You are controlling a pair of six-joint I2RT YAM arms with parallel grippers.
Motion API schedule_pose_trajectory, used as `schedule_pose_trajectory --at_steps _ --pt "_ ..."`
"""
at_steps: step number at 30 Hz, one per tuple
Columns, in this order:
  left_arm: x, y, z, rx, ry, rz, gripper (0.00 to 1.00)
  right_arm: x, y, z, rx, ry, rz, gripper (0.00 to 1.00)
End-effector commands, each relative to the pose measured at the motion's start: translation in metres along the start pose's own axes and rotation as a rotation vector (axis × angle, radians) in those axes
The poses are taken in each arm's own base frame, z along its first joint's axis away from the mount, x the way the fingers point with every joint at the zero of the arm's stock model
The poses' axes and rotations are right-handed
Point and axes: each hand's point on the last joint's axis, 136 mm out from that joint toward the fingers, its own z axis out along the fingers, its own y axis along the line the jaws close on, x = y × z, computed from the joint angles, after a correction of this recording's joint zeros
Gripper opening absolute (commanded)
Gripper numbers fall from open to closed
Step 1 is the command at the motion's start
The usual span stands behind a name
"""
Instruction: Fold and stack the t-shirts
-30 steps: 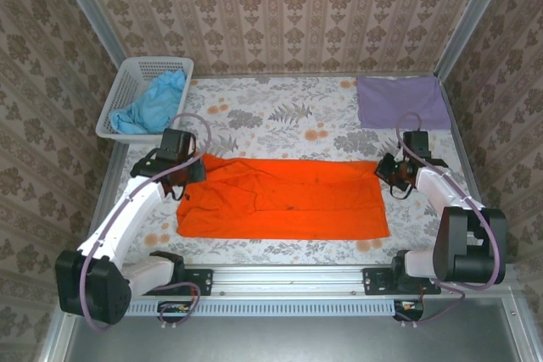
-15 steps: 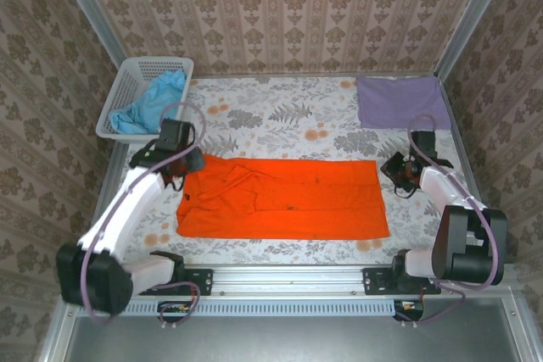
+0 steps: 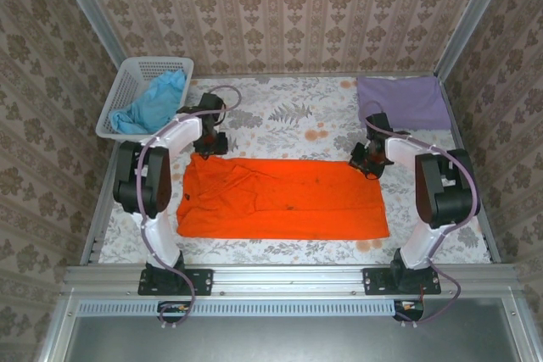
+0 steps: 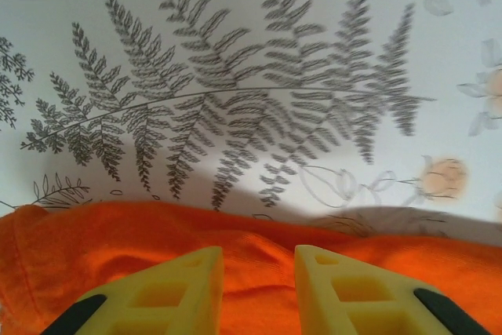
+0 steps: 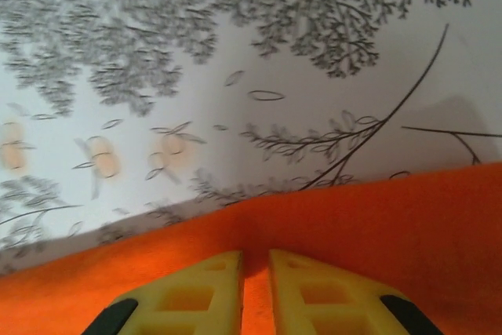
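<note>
In the white basket [image 3: 136,74] (far left) lies the blue t-shirt [image 3: 153,106].

Both arms stretch forward from their bases at the near edge of the table [image 3: 280,112]. The left arm [image 3: 157,167] reaches toward the far-left side, its gripper [image 3: 211,145] pointing down, yellow fingers [image 4: 180,288] slightly apart. The right arm [image 3: 441,184] mirrors it on the far right, gripper [image 3: 365,164] lowered, fingers [image 5: 314,292] almost touching.

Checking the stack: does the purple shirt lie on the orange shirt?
No, the purple shirt lies apart in the far right corner, the orange shirt mid-table.
</note>
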Motion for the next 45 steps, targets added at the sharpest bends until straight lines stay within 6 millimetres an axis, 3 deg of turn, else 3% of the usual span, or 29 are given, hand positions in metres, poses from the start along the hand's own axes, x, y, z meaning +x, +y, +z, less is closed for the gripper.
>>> schedule_pose_trajectory --at_steps 1,7,12,15,21,26,29,33,36,39,42,45 --pt "0.009 0.026 0.010 -0.117 0.065 0.016 0.29 -0.001 -0.021 0.004 0.108 0.028 0.016 0.18" --pt "0.024 0.062 0.020 -0.279 0.098 -0.016 0.27 -0.011 -0.034 0.011 0.115 0.058 0.097 0.19" --pt "0.030 0.073 0.020 -0.333 0.089 -0.033 0.27 -0.025 -0.037 0.010 0.101 0.034 0.142 0.18" --pt "0.030 0.070 0.021 -0.316 0.092 -0.040 0.27 -0.037 -0.041 0.005 0.085 0.006 0.176 0.19" --pt "0.013 0.061 0.011 -0.282 0.056 -0.056 0.31 -0.064 -0.041 -0.015 0.036 -0.079 0.177 0.31" --pt "-0.008 0.055 -0.013 -0.259 0.004 -0.070 0.40 -0.075 -0.015 -0.053 -0.080 -0.226 0.164 0.50" --pt "-0.019 0.046 -0.029 -0.208 -0.031 -0.085 0.46 -0.070 0.023 -0.076 -0.175 -0.320 0.074 0.54" --pt "-0.026 0.022 -0.042 -0.072 -0.048 -0.097 0.44 -0.026 0.120 -0.078 -0.425 -0.261 -0.142 0.55" --pt "-0.027 -0.004 -0.040 0.063 -0.027 -0.086 0.35 0.017 0.184 -0.062 -0.517 -0.165 -0.308 0.53" --pt "-0.023 -0.018 -0.031 0.134 0.024 -0.088 0.25 0.058 0.231 -0.035 -0.528 -0.045 -0.449 0.49" --pt "-0.015 -0.025 -0.018 0.158 0.093 -0.085 0.22 0.088 0.265 -0.011 -0.534 0.073 -0.541 0.44" --pt "-0.008 -0.023 -0.001 0.149 0.142 -0.081 0.20 0.114 0.287 0.008 -0.510 0.138 -0.648 0.43"
